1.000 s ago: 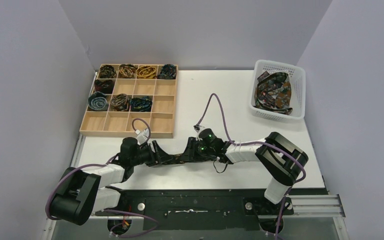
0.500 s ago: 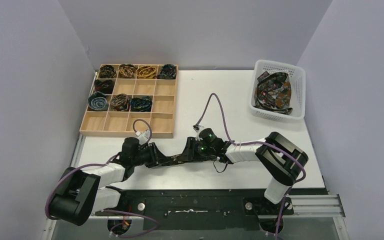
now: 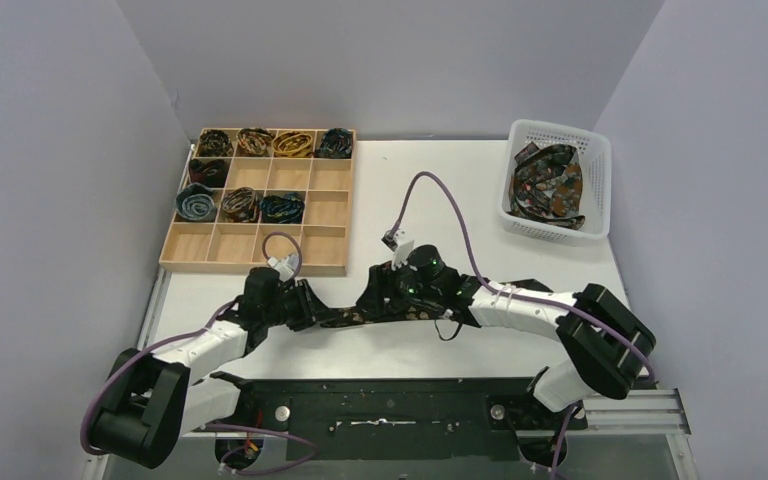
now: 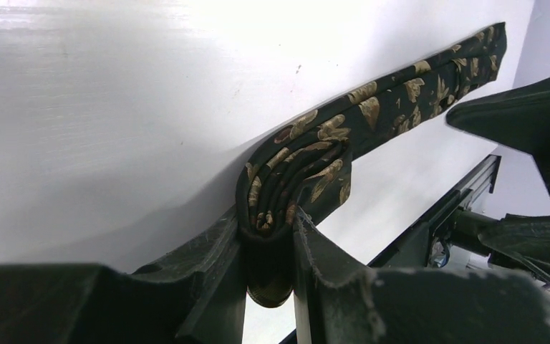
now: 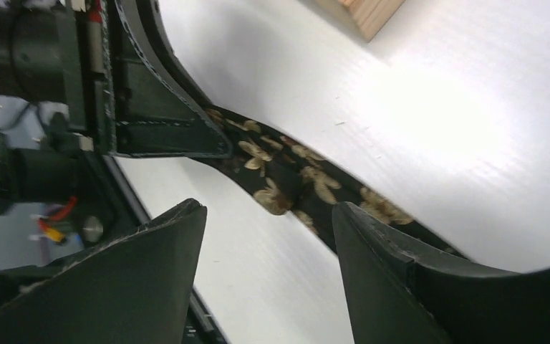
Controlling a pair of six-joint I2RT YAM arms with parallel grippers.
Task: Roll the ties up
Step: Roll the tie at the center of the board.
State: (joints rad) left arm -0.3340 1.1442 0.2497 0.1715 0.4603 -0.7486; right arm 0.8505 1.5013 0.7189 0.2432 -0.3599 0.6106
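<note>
Left gripper (image 4: 268, 236) is clamped tight on the folded end of a dark, gold-flowered tie (image 4: 372, 107), the layers pinched between its fingers. From there the strip runs flat along the table (image 3: 440, 190) toward 3 o'clock, down at the 6 o'clock edge, passing under the right gripper (image 5: 268, 215). That one's jaws stand wide apart over the fabric, gripping nothing. Out at 11 o'clock sits the wooden tray (image 3: 255, 268) with eight rolled ties (image 3: 256, 141) in its cells: four across the far row, one at the left of the second, three from the left in the third. Over at 1 o'clock, the white basket (image 3: 558, 128) holds a loose heap of ties (image 3: 548, 187).
</note>
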